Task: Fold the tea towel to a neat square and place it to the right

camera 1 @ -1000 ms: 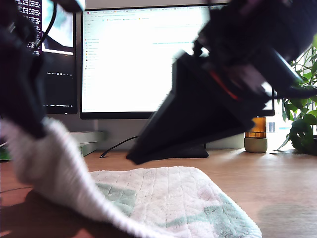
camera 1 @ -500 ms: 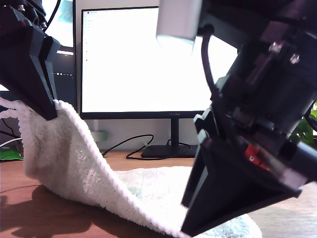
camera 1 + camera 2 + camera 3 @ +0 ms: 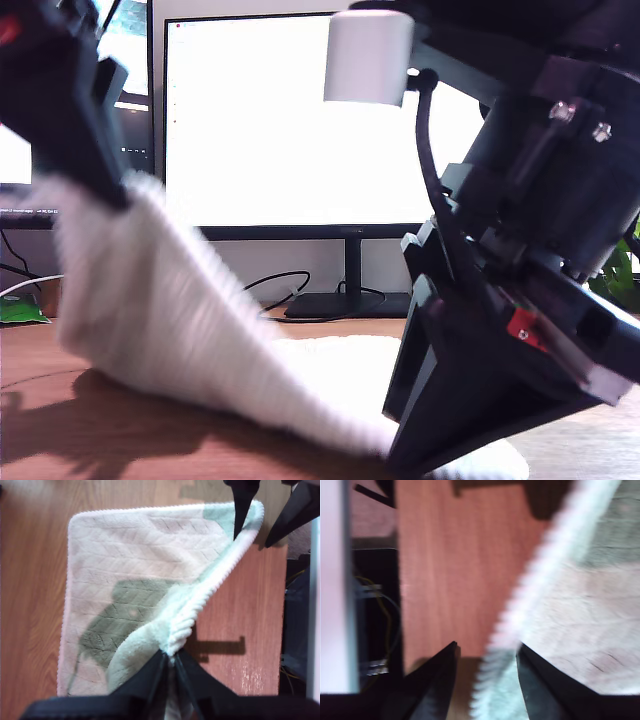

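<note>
The tea towel (image 3: pixel 125 580), fluffy off-white with mint-green patches, lies partly on the wooden desk (image 3: pixel 240 610). One edge of it is pulled up into a slope (image 3: pixel 170 300). My first gripper (image 3: pixel 171 655) is shut on that raised edge and shows high at the exterior view's left (image 3: pixel 110 190). My second gripper (image 3: pixel 487 665) is open, low by the desk, with the towel's ribbed edge (image 3: pixel 520 610) between its fingers. It fills the exterior view's right (image 3: pixel 400 460). In the first wrist view its fingers (image 3: pixel 242 505) straddle the towel's far corner.
A bright monitor (image 3: pixel 290 120) on a stand (image 3: pixel 345 300) stands behind the towel, with a second screen (image 3: pixel 125 60) at the exterior view's left. Cables (image 3: pixel 275 285) trail on the desk. A green item (image 3: pixel 20 310) lies at the exterior view's left, and plant leaves (image 3: pixel 625 270) show at its right edge.
My second arm has swung down from above to the towel's near edge at the desk. My first gripper has carried the held edge higher, so the towel's slope is steeper.
</note>
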